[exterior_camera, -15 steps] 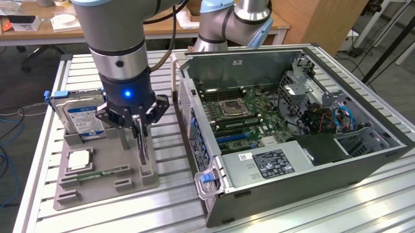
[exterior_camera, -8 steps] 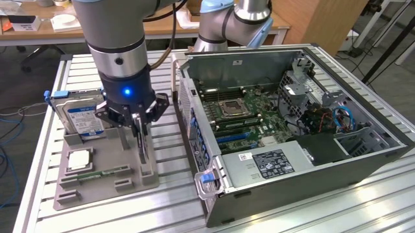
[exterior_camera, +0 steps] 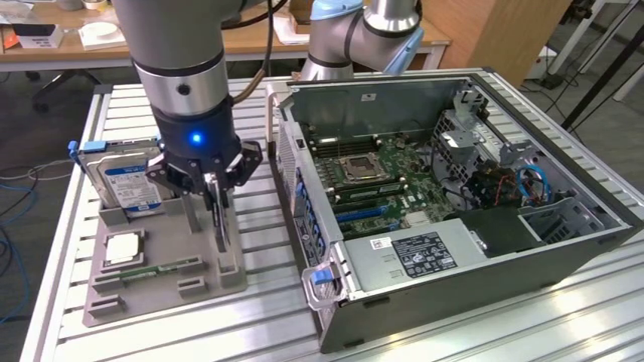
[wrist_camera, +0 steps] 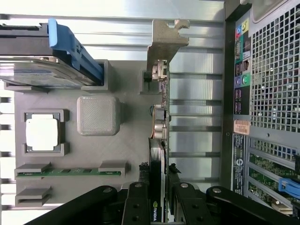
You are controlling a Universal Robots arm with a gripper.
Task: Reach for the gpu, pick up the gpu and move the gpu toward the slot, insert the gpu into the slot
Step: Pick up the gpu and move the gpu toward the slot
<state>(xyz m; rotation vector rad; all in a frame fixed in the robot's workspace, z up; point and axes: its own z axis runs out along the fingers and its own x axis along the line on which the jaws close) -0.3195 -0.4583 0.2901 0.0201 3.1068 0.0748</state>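
Seems the pick-up; pinching the upright card [wrist_camera: 159, 117] with gripper [wrist_camera: 158, 190] half closed, held clear of the grey stand [wrist_camera: 93, 159]; calls for carrying it to the slot.

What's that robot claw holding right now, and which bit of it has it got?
The gripper pinches the gpu, a thin card held on edge above the gray holder, by its upper edge near the end away from the silver bracket.
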